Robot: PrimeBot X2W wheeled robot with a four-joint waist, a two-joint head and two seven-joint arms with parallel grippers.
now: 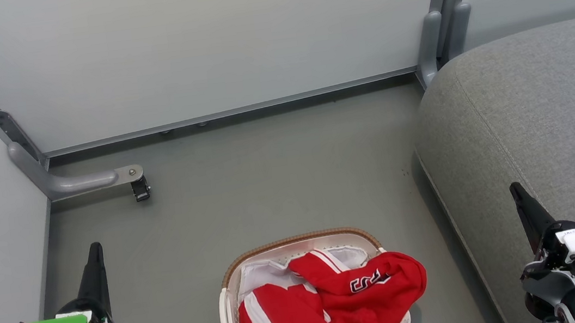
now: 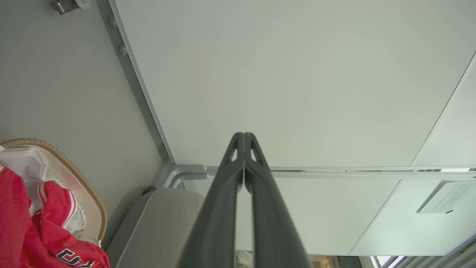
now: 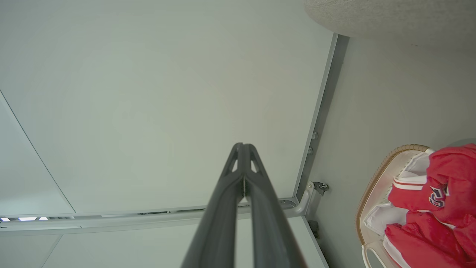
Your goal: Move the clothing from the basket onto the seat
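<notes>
Clothing (image 1: 333, 309) – soft red cloth; basket (image 1: 297, 240) – woven rim, smooth white plastic; seat (image 1: 534, 114) – matt grey fabric.

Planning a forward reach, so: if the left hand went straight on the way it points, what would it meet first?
Probably the pale wall panel: the shut left hand aims at it with nothing showing between, though depth is unclear. The basket lies off to one side.
</notes>
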